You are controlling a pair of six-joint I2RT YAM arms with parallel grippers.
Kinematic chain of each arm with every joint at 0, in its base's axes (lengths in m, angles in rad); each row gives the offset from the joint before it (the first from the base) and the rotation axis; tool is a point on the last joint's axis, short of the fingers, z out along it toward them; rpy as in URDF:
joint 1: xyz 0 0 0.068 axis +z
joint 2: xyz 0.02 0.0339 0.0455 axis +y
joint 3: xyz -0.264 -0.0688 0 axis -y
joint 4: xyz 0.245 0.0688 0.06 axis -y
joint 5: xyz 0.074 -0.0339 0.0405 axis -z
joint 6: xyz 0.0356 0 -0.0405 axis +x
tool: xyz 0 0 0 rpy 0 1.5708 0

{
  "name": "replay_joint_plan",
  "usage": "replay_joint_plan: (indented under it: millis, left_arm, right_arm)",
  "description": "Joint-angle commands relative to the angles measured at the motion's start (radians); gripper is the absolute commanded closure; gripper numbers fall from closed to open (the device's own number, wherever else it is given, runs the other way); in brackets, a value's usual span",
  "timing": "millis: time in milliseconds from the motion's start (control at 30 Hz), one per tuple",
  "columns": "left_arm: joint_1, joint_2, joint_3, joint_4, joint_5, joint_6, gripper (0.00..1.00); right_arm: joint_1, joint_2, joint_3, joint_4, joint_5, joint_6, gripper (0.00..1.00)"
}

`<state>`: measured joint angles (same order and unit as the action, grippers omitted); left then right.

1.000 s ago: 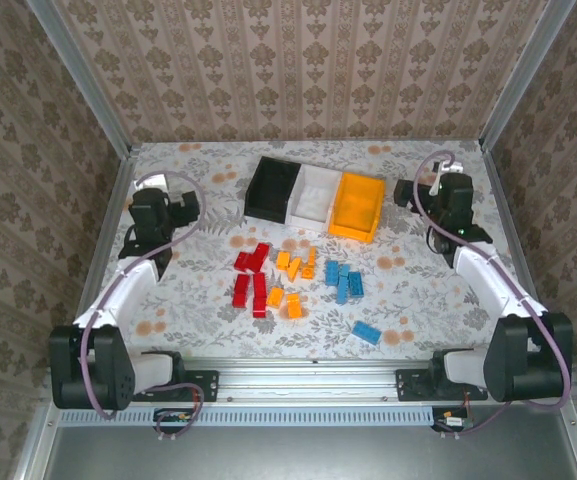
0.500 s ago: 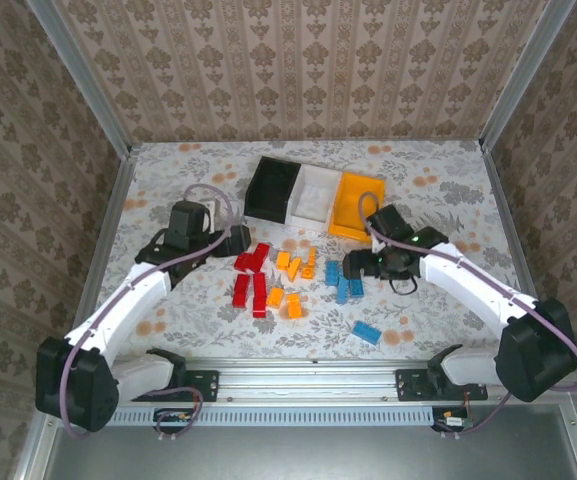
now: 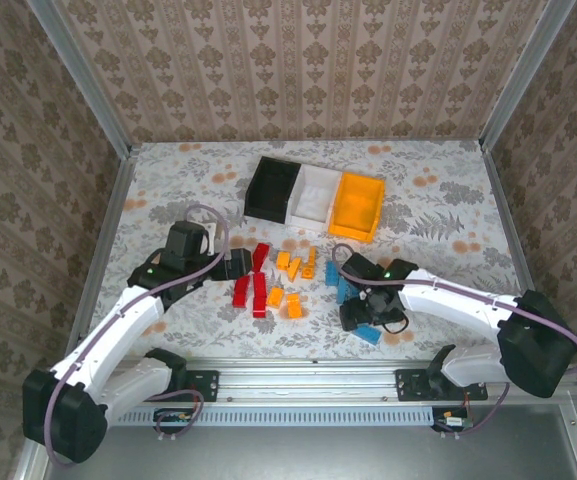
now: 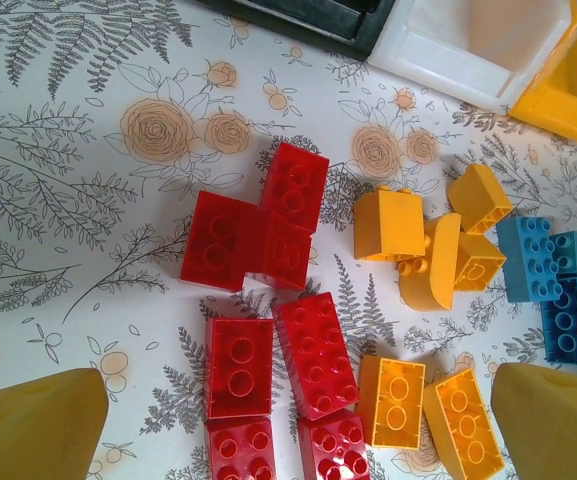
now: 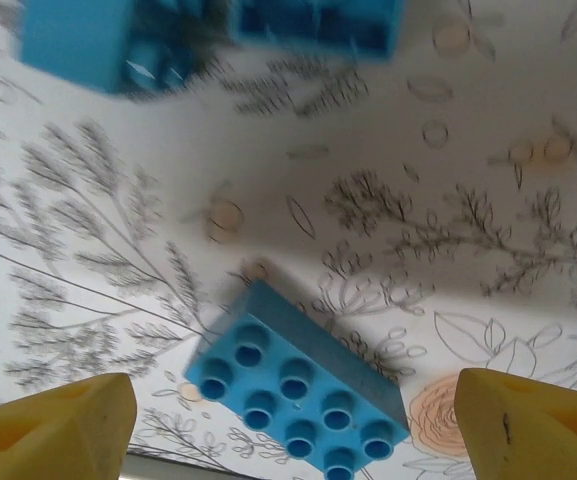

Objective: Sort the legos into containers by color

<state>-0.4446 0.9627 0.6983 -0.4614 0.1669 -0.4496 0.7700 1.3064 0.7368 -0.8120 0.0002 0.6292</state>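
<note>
Legos (image 3: 259, 292) all look loose on the worktop (image 3: 438, 205), so I'd say the sorting has barely begun. Right tool (image 5: 293, 430) is spread wide with a lone blue brick (image 5: 298, 400) right between its fingers, not pinched yet. Left tool (image 4: 293, 425) is spread too, empty, hanging over the red bricks (image 4: 268, 330), with the orange ones (image 4: 418, 240) just beyond. Bins (image 3: 313, 205) sit farther out and look empty.

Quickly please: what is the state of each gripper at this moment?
Left gripper: open, above the red legos, holding nothing.
Right gripper: open, above a lone blue lego, holding nothing.
</note>
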Motion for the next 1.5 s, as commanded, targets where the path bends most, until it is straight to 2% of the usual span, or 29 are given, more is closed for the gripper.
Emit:
replay_joint_plan:
  millis: [0, 267, 467, 633, 800, 967, 1167, 1333, 1467]
  left_arm:
    - [-0.004, -0.006, -0.013, -0.018, 0.022, -0.012, 0.00]
    - [-0.004, -0.003, -0.040, 0.007, 0.031, -0.037, 0.00]
    - [-0.003, -0.031, -0.056, -0.002, 0.024, -0.047, 0.00]
    - [-0.003, -0.049, -0.063, -0.008, 0.013, -0.050, 0.00]
    - [-0.004, -0.053, -0.071, 0.005, 0.025, -0.064, 0.00]
    - [-0.004, -0.059, -0.071, -0.006, 0.031, -0.064, 0.00]
    - [-0.003, -0.086, -0.082, -0.016, 0.023, -0.063, 0.00]
    - [-0.003, -0.086, -0.073, -0.014, 0.028, -0.056, 0.00]
    - [0.008, -0.080, -0.056, -0.010, 0.038, -0.042, 0.00]
  right_arm:
    - [0.007, -0.034, -0.042, -0.001, -0.002, 0.042, 0.15]
    - [0.009, -0.035, -0.090, 0.113, -0.084, -0.004, 0.14]
    - [0.025, -0.002, -0.106, 0.133, -0.105, -0.012, 0.16]
    - [0.078, -0.022, -0.101, 0.103, -0.069, 0.022, 0.26]
    - [0.109, 0.021, -0.091, 0.073, -0.008, 0.033, 0.33]
    - [0.127, 0.048, -0.082, 0.062, 0.058, 0.070, 0.47]
    - [0.128, 0.008, -0.069, 0.035, 0.109, 0.101, 0.67]
    - [0.110, -0.095, 0.006, -0.050, 0.170, 0.107, 0.71]
    - [0.002, -0.140, 0.146, -0.091, 0.146, 0.039, 0.70]
